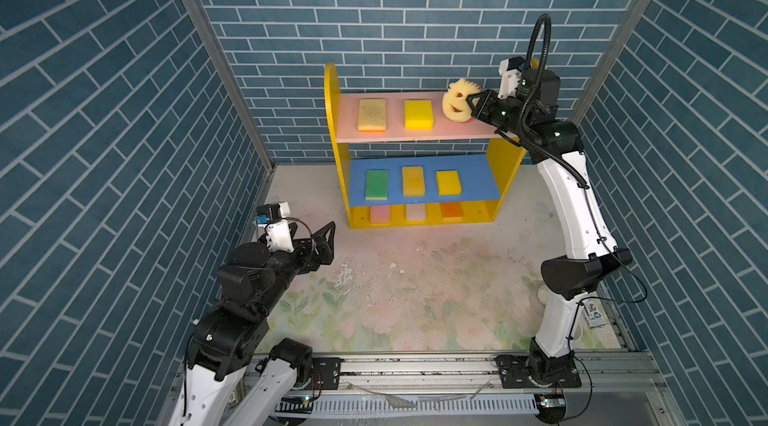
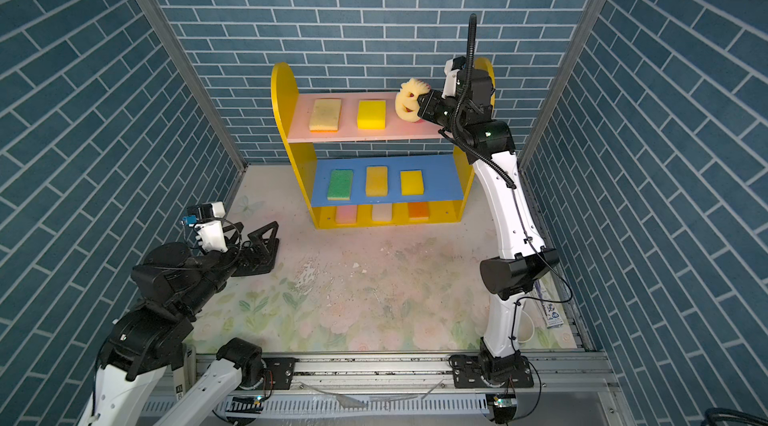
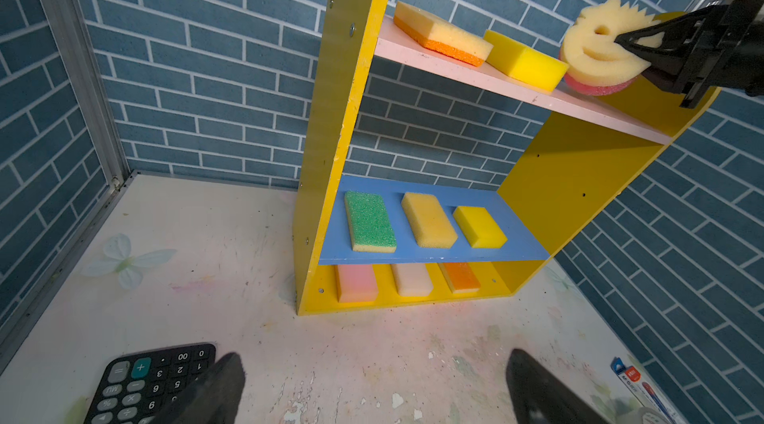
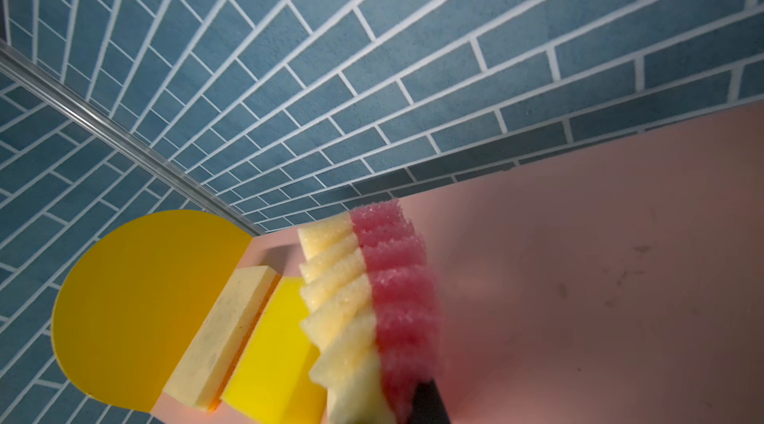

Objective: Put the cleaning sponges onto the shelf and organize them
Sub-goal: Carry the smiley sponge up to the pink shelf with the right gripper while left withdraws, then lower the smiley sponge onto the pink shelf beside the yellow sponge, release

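Scalloped yellow-and-pink sponge [image 4: 364,298] over pink top board [image 4: 578,277], tan sponge [image 4: 223,335] and yellow sponge [image 4: 273,351] beyond, round yellow side panel [image 4: 136,302]

Overhead pair; wrist views (shelf [image 1: 331,112] shared)

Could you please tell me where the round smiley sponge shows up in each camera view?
Top view: smiley sponge, over the pink board's right end, right of centre.
Top view: same spot, nearer the middle.
Left wrist: upper right corner.
Right wrist: lower centre, edge-on.
Shared landmark: the yellow sponge beside it, in all four.
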